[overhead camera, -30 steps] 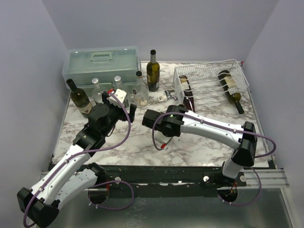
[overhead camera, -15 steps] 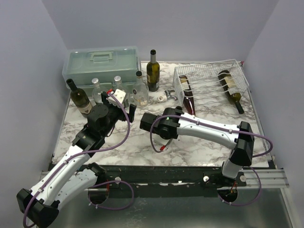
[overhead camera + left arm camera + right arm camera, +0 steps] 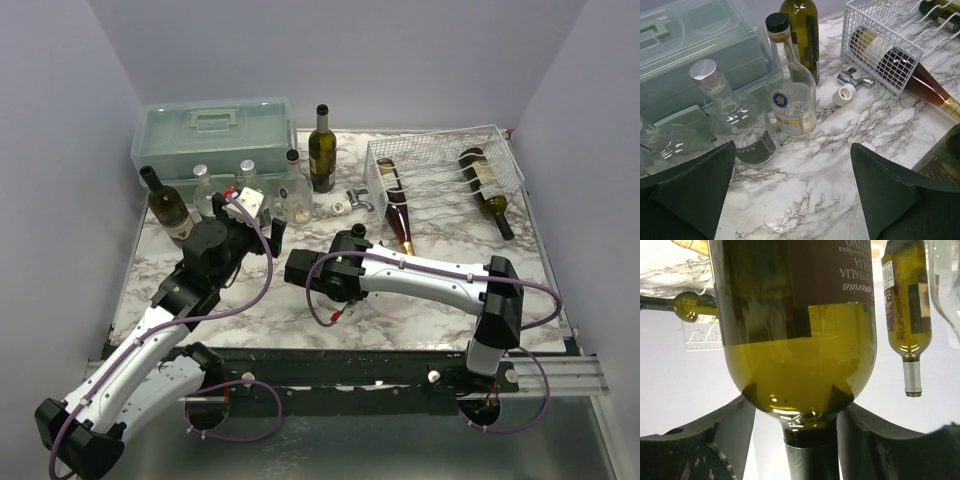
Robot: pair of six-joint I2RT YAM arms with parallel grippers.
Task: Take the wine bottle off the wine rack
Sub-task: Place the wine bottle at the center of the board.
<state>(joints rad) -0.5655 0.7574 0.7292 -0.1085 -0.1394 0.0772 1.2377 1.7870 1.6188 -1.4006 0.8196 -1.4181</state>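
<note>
The white wire wine rack stands at the back right, with two bottles lying in it. It also shows in the left wrist view and faintly in the right wrist view. My right gripper is left of the rack, opening round the neck of an olive-green wine bottle with a dark label. The arm hides most of this bottle from above; its side shows in the left wrist view. My left gripper is open and empty above the marble, in front of the clear bottles.
A pale green toolbox sits at the back left. Three clear bottles and a dark bottle stand before it. A dark green bottle stands at the back middle. A white cap and a metal tap lie by the rack.
My right arm has swung left, away from the rack toward the middle of the table, with the bottle in its gripper. The left arm has not moved.
</note>
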